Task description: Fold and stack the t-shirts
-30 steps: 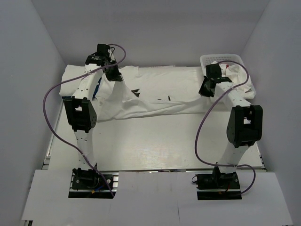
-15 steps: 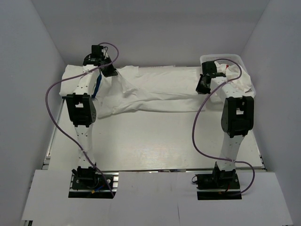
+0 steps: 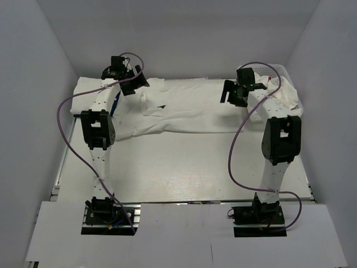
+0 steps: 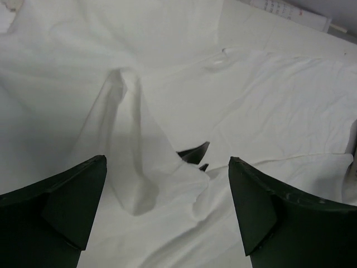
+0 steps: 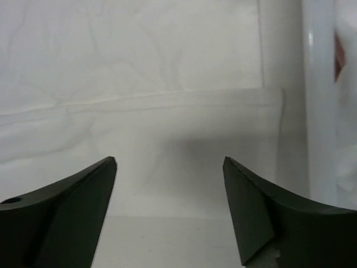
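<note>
A white t-shirt [image 3: 192, 109] lies spread across the far half of the table, with a small dark print [image 3: 162, 106] showing near a raised fold. My left gripper [image 3: 136, 84] hovers open over the shirt's left end. In the left wrist view the cloth forms a ridge [image 4: 131, 134] ahead of the left gripper [image 4: 167, 162], which holds nothing. My right gripper [image 3: 230, 92] is open above the shirt's right end. The right wrist view shows the shirt's flat hem [image 5: 167, 111] beyond the empty right gripper [image 5: 170, 161].
More white t-shirts [image 3: 287, 95] are heaped over a white mesh basket [image 3: 262, 68] at the back right, with a bit of red print [image 5: 338, 56]. White cloth [image 3: 89, 89] and a strip of blue shirt [image 3: 115, 103] lie at the back left. The table's near half [image 3: 178, 167] is bare.
Both grippers went from shut on the shirt's far corners to open. The stretched, lifted shirt dropped and now lies slack on the table.
</note>
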Robot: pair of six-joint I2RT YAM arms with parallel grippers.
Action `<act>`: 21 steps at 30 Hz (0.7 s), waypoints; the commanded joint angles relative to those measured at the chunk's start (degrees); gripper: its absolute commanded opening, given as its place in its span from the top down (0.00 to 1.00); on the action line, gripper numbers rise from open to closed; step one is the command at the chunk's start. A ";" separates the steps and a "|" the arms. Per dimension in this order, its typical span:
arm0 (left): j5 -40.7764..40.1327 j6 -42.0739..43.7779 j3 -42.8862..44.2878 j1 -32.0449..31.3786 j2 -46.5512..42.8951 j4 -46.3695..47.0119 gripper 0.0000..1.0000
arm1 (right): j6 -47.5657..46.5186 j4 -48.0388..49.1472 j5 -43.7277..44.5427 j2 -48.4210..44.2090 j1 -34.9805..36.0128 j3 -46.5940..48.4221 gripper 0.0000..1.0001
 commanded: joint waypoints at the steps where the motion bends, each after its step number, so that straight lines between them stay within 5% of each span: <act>1: -0.88 1.83 -4.03 0.04 -10.35 -4.32 0.00 | -2.82 4.01 -4.79 -6.24 2.08 -2.97 0.12; 10: -1.42 -3.43 -46.38 -0.06 -28.54 2.49 0.00 | 1.93 8.75 -7.25 -11.34 5.16 -21.14 0.10; 21: 0.26 -4.67 -54.23 0.56 -23.20 6.05 0.00 | -1.67 9.56 0.21 -1.23 4.80 -17.30 0.10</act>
